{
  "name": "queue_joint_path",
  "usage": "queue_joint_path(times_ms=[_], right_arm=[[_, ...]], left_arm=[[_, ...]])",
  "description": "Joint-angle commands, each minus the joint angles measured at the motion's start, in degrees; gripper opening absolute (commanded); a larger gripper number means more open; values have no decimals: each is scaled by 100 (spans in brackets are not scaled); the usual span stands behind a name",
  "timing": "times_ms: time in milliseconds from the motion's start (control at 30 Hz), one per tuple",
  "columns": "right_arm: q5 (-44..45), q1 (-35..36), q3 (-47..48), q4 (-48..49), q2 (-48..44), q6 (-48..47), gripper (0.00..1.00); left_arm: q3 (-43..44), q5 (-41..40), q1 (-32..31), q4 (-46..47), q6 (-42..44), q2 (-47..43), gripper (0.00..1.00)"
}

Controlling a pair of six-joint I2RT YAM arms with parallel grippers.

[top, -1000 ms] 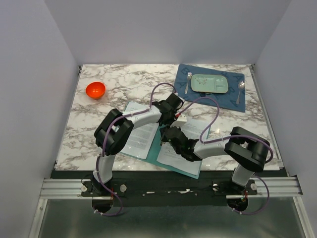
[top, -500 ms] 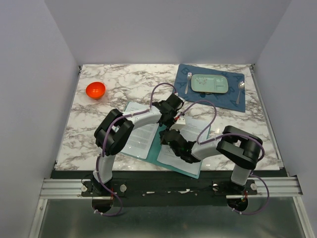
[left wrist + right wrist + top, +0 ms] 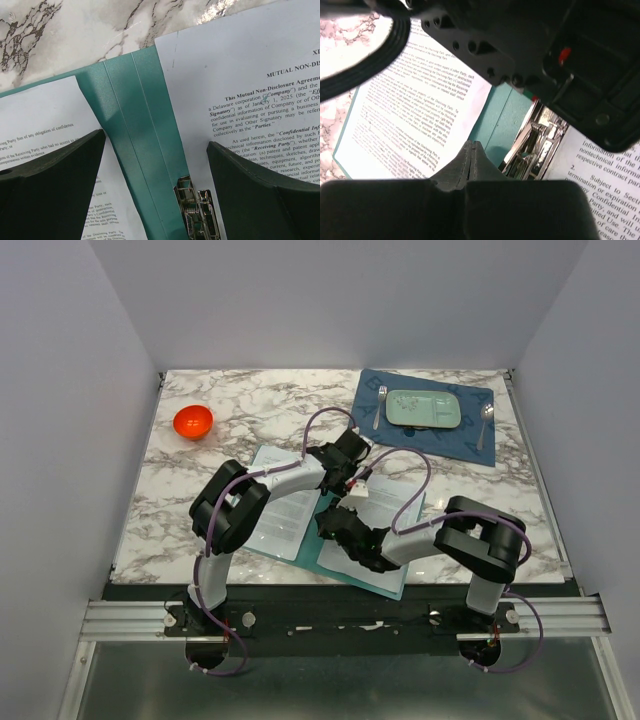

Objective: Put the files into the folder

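folder [image 3: 135,125] clip [image 3: 196,214] cut off, left end effector [image 3: 156,142] spread, right end effector [image 3: 471,151] pressed together

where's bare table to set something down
Bare marble runs along the back between the orange bowl and the blue placemat. There is more at the front left, between the folder and the table edge. The middle is crowded: the left arm and right arm hang over the folder and papers.

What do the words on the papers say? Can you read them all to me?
"MUTUAL NON-DIS", cut off by the picture's edge: heading of the right sheet.
"This Mutual Non-Disclosure Agreem", also cut off: first line under that heading.
"termination or expiration": same sheet, lower down, seen from the right wrist.
"Party free of any obligation of confidence": left sheet.
Much of the other print is too small or blurred.
The folder shows no words.
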Motion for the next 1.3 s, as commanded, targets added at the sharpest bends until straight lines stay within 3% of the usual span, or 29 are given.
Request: queue_joint_path(times_ms=[0,833,1267], right_arm=[[-155,141,-283,-1140,179,439,1],[-93,-193,-740,-1098,486,2038,1],[-998,-545,-845,-1274,1128,3339,1]], left_arm=[[-251,-149,-34,-31,55,312,99],[-532,-123,46,92,179,119,99],[-779,-79,142,189,310,-92,99]])
